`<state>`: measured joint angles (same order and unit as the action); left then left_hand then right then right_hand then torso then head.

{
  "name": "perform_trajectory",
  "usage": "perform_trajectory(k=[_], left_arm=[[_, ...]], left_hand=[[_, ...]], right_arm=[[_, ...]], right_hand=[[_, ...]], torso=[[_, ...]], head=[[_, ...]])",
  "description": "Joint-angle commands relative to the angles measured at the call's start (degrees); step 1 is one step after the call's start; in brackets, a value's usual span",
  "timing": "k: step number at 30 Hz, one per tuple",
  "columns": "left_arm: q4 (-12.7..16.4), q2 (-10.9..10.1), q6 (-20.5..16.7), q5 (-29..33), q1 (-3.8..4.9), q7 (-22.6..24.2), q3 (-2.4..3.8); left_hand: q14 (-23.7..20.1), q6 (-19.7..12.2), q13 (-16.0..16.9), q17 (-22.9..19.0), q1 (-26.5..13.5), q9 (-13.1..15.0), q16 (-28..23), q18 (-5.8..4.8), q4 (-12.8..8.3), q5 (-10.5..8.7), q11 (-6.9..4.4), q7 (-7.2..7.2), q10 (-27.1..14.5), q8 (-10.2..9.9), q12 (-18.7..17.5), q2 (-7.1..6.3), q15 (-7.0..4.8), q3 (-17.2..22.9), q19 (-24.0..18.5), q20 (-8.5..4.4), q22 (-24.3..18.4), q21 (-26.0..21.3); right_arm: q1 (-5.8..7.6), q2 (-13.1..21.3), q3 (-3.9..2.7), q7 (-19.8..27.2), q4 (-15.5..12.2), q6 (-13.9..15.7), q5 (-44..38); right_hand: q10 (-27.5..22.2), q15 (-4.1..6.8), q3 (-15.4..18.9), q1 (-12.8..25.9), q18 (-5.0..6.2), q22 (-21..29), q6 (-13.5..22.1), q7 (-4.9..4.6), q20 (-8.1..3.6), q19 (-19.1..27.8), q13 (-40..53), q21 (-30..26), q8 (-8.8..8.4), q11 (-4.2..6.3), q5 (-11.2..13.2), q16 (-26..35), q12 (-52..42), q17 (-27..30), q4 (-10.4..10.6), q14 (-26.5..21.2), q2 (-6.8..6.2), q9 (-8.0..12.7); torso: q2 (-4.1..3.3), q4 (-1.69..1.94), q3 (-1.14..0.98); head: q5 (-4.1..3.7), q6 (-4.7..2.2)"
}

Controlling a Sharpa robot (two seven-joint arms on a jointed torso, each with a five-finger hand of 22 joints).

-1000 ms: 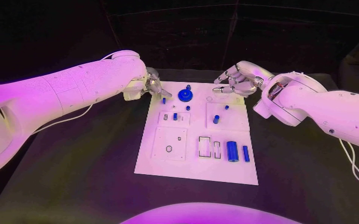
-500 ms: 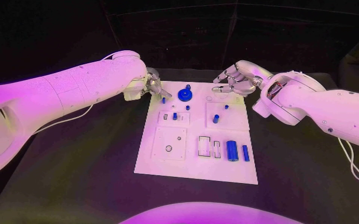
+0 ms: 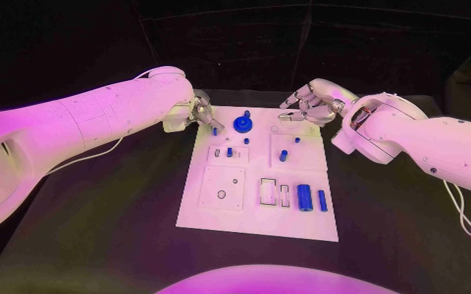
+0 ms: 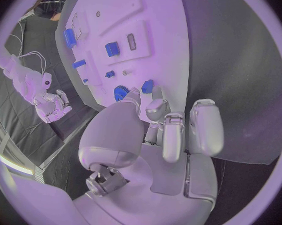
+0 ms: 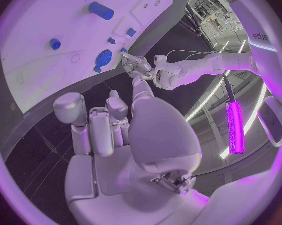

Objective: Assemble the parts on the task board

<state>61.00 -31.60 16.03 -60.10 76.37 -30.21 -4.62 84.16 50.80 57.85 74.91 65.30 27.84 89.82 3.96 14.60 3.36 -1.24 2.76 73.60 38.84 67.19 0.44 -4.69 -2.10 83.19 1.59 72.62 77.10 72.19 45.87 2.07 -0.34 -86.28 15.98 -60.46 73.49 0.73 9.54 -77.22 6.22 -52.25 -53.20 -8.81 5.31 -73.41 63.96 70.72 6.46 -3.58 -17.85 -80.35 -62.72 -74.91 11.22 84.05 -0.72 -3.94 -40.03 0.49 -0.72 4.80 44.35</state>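
The white task board [image 3: 221, 222] lies in the middle of the black table. Blue parts stand or lie on it: a round knob [image 3: 244, 126], short pegs [image 3: 230, 152] [image 3: 282, 156], and two longer cylinders [image 3: 305, 197] near its front right. My left hand [image 3: 199, 113] is at the board's far left corner; in the left wrist view its thumb and a fingertip [image 4: 157, 94] are open just short of a small blue peg [image 4: 147, 86]. My right hand [image 3: 309, 107] hovers over the far right corner, fingers apart, holding nothing. The board [image 5: 47, 45] and knob [image 5: 104, 58] lie beyond its fingers.
Rectangular slots [image 3: 268, 192] and a raised square plate [image 3: 222, 188] mark the board's front half. Black tabletop [image 3: 108, 226] surrounds the board on all sides. A white cable [image 3: 84, 156] hangs under my left arm.
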Motion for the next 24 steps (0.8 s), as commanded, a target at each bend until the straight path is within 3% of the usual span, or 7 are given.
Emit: perform_trajectory(k=[1, 7, 10, 13, 15, 18, 24], left_arm=[[-0.04, 0.13, 0.94, -0.37, 0.07, 0.42, -0.03], [-0.10, 0.21, 0.76, -0.37, 0.05, 0.42, -0.11], [-0.12, 0.23, 0.37, -0.37, 0.03, 0.48, -0.14], [-0.11, 0.24, -0.01, -0.37, 0.01, 0.72, -0.15], [-0.04, 0.22, -0.37, -0.37, -0.01, 1.00, -0.15], [0.10, 0.15, -0.91, -0.36, -0.03, 1.71, -0.16], [0.84, -0.44, -2.49, 0.62, -0.07, 3.35, -0.16]], left_hand=[[5.84, 0.44, 0.07, 15.09, 0.62, -0.05, 0.18, -0.19, -0.43, -0.18, 0.07, 0.13, 0.42, 0.17, 0.16, -0.04, 0.04, 0.04, 0.40, 0.04, 0.09, 0.22], [5.84, 0.60, 0.00, 15.09, 1.25, -0.13, 0.18, -0.18, -0.81, -0.18, 0.03, 0.08, 0.45, 0.26, 0.12, 0.41, 0.01, 0.15, 0.37, 0.02, 0.07, 0.18], [5.84, 0.63, 0.01, 15.09, 2.74, -0.26, 0.18, -0.17, -1.70, -0.17, -0.04, 0.02, 0.50, 0.28, 0.14, 1.55, -0.04, 0.96, 0.36, -0.02, 0.09, 0.15], [5.84, 0.09, -0.13, 15.09, 8.69, -0.57, 0.18, -0.13, -5.40, -0.12, -0.58, -0.58, 0.33, -0.05, -0.09, 4.18, -0.48, 4.95, 0.35, -0.30, 0.12, 0.13], [5.84, -0.25, -0.25, 15.09, 11.22, -0.87, 0.18, -0.13, -7.30, -0.09, -0.72, -0.68, 0.14, -0.43, -0.35, 4.98, -0.65, 7.41, 0.34, -0.52, 0.11, 0.08], [5.84, -0.50, -0.49, 15.09, 12.53, -1.45, 0.18, -0.14, -9.48, -0.18, -0.59, -0.33, 0.05, -0.94, -0.76, 4.97, -0.56, 12.14, 0.32, -0.65, 0.14, 0.01], [5.84, -0.69, -0.76, 15.09, 9.75, -1.54, 0.18, -0.17, -12.76, 0.02, -0.27, 0.07, 0.39, -0.35, -1.12, 2.04, -0.08, 24.51, 0.35, -0.20, 0.38, -0.04]], right_arm=[[0.11, -0.05, -0.03, 0.40, -0.03, -0.18, 0.14], [0.11, -0.04, -0.03, 0.40, -0.02, -0.20, 0.14], [0.11, -0.03, -0.03, 0.40, -0.02, -0.20, 0.14], [0.11, -0.03, -0.03, 0.41, -0.02, -0.20, 0.14], [0.11, -0.03, -0.03, 0.41, -0.01, -0.20, 0.14], [0.11, -0.03, -0.03, 0.42, 0.03, -0.19, 0.14], [0.11, -0.01, -0.03, 0.39, 0.09, -0.29, 0.14]], right_hand=[[0.17, 0.19, 0.09, -0.37, 0.73, 0.08, 0.17, 0.16, -0.16, -0.19, 0.10, -0.38, 0.22, 0.02, -0.20, 0.37, -0.30, -0.49, -0.40, 2.75, 0.00, 0.00], [0.16, 0.20, 0.08, -0.49, 0.74, 0.12, 0.17, 0.17, -0.16, -0.18, 0.08, -0.40, 0.24, 0.02, -0.21, 0.40, -0.29, -0.47, -0.46, 2.75, 0.06, -0.01], [0.16, 0.20, 0.08, -0.49, 0.74, 0.12, 0.17, 0.17, -0.16, -0.18, 0.08, -0.40, 0.24, 0.02, -0.21, 0.40, -0.29, -0.47, -0.46, 2.75, 0.06, -0.01], [0.16, 0.20, 0.08, -0.49, 0.74, 0.12, 0.17, 0.17, -0.16, -0.18, 0.08, -0.40, 0.24, 0.02, -0.21, 0.40, -0.29, -0.47, -0.46, 2.75, 0.06, -0.01], [0.16, 0.20, 0.08, -0.49, 0.74, 0.12, 0.17, 0.17, -0.16, -0.18, 0.08, -0.40, 0.24, 0.02, -0.21, 0.40, -0.29, -0.47, -0.46, 2.75, 0.06, -0.01], [0.19, 0.20, 0.07, -0.59, 0.72, 0.04, 0.17, 0.17, -0.16, -0.23, 0.13, -0.37, 0.25, 0.03, -0.23, 0.37, -0.35, -0.51, -0.50, 2.76, 0.10, -0.01], [0.20, 0.21, 0.06, -0.61, 0.72, 0.02, 0.16, 0.17, -0.17, -0.24, 0.14, -0.36, 0.25, 0.03, -0.24, 0.37, -0.36, -0.52, -0.51, 2.76, 0.12, -0.01]], torso=[[-0.03, 0.00, 0.00], [0.00, 0.00, 0.00], [-0.01, -0.01, 0.00], [0.01, -0.01, -0.01], [0.00, -0.02, -0.01], [-0.01, 0.00, 0.00], [0.01, 0.04, -0.01]], head=[[0.02, 0.07], [-0.02, 0.09], [-0.03, 0.13], [-0.04, 0.16], [-0.04, 0.18], [-0.08, 0.19], [-0.02, 0.33]])
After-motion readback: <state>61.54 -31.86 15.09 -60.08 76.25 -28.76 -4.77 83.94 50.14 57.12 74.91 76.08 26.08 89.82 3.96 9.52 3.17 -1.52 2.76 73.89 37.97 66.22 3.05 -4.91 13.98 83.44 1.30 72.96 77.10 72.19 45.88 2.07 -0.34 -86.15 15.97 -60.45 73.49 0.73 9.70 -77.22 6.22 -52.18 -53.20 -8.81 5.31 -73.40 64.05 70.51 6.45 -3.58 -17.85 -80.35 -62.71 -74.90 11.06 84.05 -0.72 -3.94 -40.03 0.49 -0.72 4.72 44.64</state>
